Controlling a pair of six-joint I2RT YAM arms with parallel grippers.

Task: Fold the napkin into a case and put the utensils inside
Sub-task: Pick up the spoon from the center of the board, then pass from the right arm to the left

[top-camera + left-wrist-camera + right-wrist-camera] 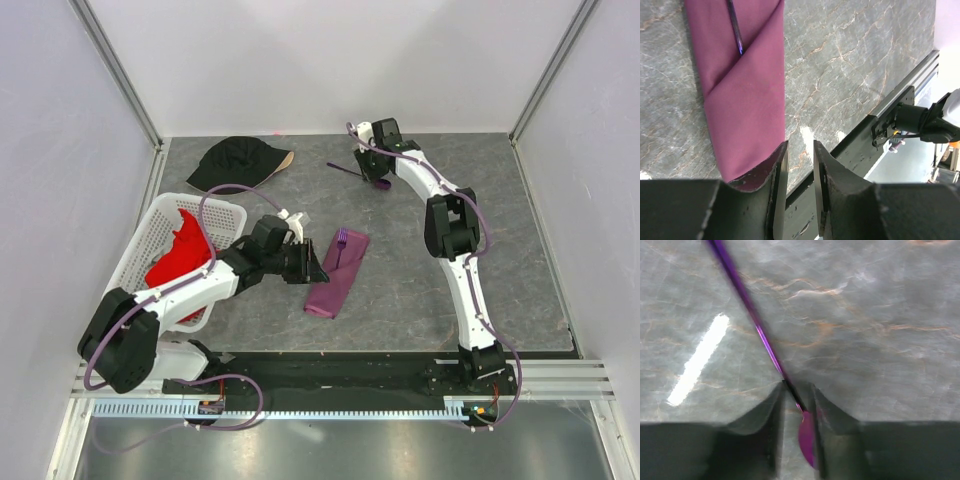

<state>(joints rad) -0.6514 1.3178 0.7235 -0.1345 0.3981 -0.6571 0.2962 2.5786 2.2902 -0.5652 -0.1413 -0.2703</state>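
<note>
My left jaws parted, empty, beside folded plum-purple cloth pouch, to steady it. Right jaws straddle purple metal spoon for pickup; grip unclear.

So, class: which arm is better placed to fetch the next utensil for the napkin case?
Right. The right gripper straddles the loose purple utensil; the left gripper sits beside the napkin case, well away from that utensil.
</note>
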